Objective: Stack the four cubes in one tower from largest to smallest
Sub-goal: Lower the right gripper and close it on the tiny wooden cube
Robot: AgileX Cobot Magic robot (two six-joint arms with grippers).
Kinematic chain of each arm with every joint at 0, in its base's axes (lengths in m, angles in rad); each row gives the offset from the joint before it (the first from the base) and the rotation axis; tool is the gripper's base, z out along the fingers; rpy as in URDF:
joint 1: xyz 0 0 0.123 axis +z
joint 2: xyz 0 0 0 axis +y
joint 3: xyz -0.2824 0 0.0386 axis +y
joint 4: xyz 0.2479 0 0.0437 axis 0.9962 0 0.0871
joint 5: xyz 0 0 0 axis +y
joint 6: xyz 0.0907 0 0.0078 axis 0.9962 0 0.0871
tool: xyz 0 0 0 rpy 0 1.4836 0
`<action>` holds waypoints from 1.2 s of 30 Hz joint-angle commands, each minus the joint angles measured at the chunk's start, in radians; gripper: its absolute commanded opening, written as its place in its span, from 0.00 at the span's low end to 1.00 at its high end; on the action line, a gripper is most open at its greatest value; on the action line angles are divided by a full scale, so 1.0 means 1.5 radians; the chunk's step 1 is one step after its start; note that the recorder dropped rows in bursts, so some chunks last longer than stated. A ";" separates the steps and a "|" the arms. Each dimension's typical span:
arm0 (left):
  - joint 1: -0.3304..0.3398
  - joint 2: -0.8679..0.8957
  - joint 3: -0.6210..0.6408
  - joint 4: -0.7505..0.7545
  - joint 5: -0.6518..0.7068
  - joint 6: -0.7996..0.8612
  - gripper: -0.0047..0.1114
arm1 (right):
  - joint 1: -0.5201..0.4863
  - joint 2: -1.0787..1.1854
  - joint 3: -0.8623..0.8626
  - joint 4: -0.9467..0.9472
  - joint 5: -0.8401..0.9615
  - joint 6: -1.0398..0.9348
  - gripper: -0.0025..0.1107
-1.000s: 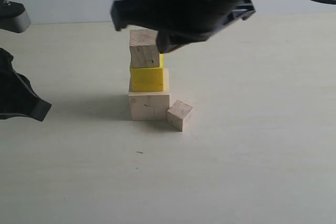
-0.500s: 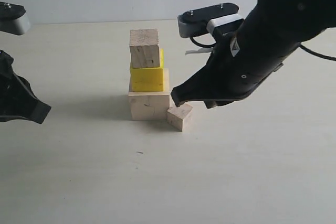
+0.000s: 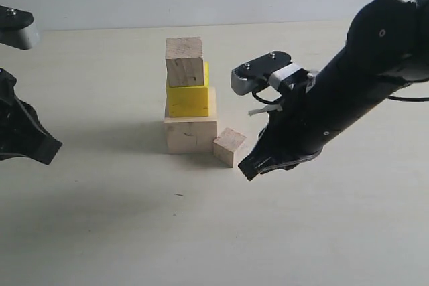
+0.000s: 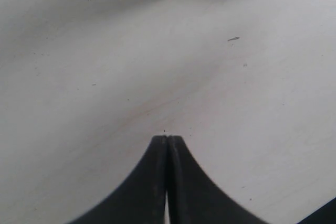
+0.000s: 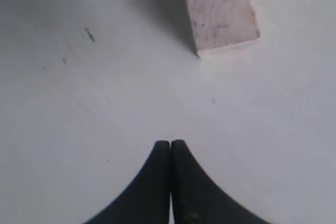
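Progress: three of four cubes are up, so call it roughly three quarters done. The tower (image 3: pixel 186 92) reads, bottom to top: large pale wooden cube (image 3: pixel 191 136) on the tabletop (image 3: pixel 134 232), yellow cube (image 3: pixel 187 101) on it, light-brown cube (image 3: pixel 184 62) on the yellow. The upper two sit toward the base's left side, not centred, but the stack looks upright.

The smallest cube (image 3: pixel 229 147) is left to place. It lies on the tabletop, turned at an angle, at the base's front right corner; whether it touches or is just beside, I cannot tell.

Your right gripper (image 3: pixel 248 169) is low, just right of that cube, clenched and empty. The right wrist view shows the cube ahead of the tips, apart from them.

Your left gripper (image 3: pixel 50 144) sits far left, well apart from the tower, also clenched and empty.

You likely need to open the right gripper, grasp the smallest cube and set it on top.
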State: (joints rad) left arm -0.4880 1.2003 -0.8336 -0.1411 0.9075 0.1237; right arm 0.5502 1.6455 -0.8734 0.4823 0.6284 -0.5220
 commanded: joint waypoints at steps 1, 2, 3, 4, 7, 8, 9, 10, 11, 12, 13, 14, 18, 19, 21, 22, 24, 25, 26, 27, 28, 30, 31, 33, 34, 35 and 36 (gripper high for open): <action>0.000 -0.001 0.003 -0.008 -0.004 0.007 0.04 | -0.004 -0.008 0.019 0.059 -0.111 -0.059 0.02; 0.000 -0.001 0.003 -0.008 -0.005 0.007 0.04 | -0.004 -0.008 0.019 0.055 -0.135 -0.059 0.02; 0.000 -0.001 0.003 -0.008 -0.006 0.007 0.04 | -0.004 -0.008 0.019 0.055 -0.144 -0.059 0.02; 0.000 -0.001 0.003 -0.008 -0.009 0.007 0.04 | -0.004 -0.008 0.019 0.055 -0.153 -0.059 0.02; 0.000 -0.001 0.003 -0.008 -0.011 0.008 0.04 | -0.002 -0.008 0.019 0.055 -0.159 -0.097 0.11; 0.000 -0.001 0.003 -0.008 -0.012 0.008 0.04 | -0.002 -0.005 0.019 0.055 -0.160 -0.111 0.15; 0.000 -0.001 0.003 -0.008 -0.013 0.008 0.04 | -0.002 -0.003 0.019 0.055 -0.162 -0.118 0.20; 0.000 -0.001 0.003 -0.008 -0.014 0.008 0.04 | -0.002 -0.002 0.019 0.055 -0.164 -0.133 0.26; 0.000 -0.001 0.003 -0.008 -0.014 0.008 0.04 | -0.002 0.000 0.019 0.055 -0.164 -0.152 0.32; 0.000 -0.001 0.003 -0.008 -0.014 0.008 0.04 | -0.002 0.002 0.019 0.055 -0.164 -0.168 0.37; 0.000 -0.001 0.003 -0.008 -0.016 0.008 0.04 | -0.002 0.004 0.019 0.055 -0.164 -0.184 0.43; 0.000 -0.001 0.003 -0.008 -0.016 0.008 0.04 | -0.002 0.005 0.019 0.055 -0.168 -0.196 0.48; 0.000 -0.001 0.003 -0.009 -0.016 0.008 0.04 | -0.002 0.006 0.019 0.055 -0.186 -0.236 0.61; 0.000 -0.001 0.003 -0.010 -0.016 0.008 0.04 | -0.002 0.006 0.019 0.055 -0.191 -0.240 0.62; 0.000 -0.001 0.003 -0.011 -0.016 0.010 0.04 | -0.002 0.006 0.019 0.055 -0.201 -0.250 0.62; 0.000 -0.001 0.003 -0.013 -0.016 0.010 0.04 | -0.002 0.006 0.019 0.055 -0.206 -0.250 0.62; 0.000 -0.001 0.003 -0.017 -0.016 0.016 0.04 | -0.002 0.008 0.019 0.055 -0.216 -0.250 0.62; 0.000 -0.001 0.003 -0.021 -0.017 0.020 0.04 | -0.002 0.009 0.019 0.055 -0.219 -0.250 0.62; 0.000 -0.001 0.003 -0.024 -0.019 0.020 0.04 | -0.002 0.015 0.019 0.060 -0.221 -0.250 0.62; 0.000 -0.001 0.003 -0.026 -0.020 0.020 0.04 | -0.002 0.022 0.019 0.060 -0.223 -0.250 0.62; 0.000 -0.001 0.003 -0.029 -0.020 0.021 0.04 | -0.002 0.028 0.019 0.060 -0.223 -0.249 0.62; 0.000 -0.001 0.003 -0.032 -0.021 0.025 0.04 | -0.002 0.044 0.019 0.061 -0.223 -0.249 0.62; 0.000 -0.001 0.003 -0.032 -0.021 0.025 0.04 | -0.002 0.051 0.019 0.061 -0.223 -0.249 0.62; 0.000 -0.001 0.003 -0.032 -0.021 0.025 0.04 | -0.002 0.064 0.019 0.061 -0.223 -0.249 0.62; 0.000 -0.001 0.003 -0.032 -0.021 0.025 0.04 | -0.002 0.070 0.019 0.065 -0.223 -0.249 0.62; 0.000 -0.001 0.003 -0.032 -0.021 0.025 0.04 | -0.002 0.073 0.019 0.070 -0.223 -0.249 0.62; 0.000 -0.001 0.003 -0.032 -0.021 0.025 0.04 | -0.002 0.077 0.019 0.079 -0.223 -0.249 0.62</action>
State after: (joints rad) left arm -0.4880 1.2003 -0.8336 -0.1786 0.8845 0.1571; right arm 0.5502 1.7464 -0.8474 0.5782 0.3037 -0.8864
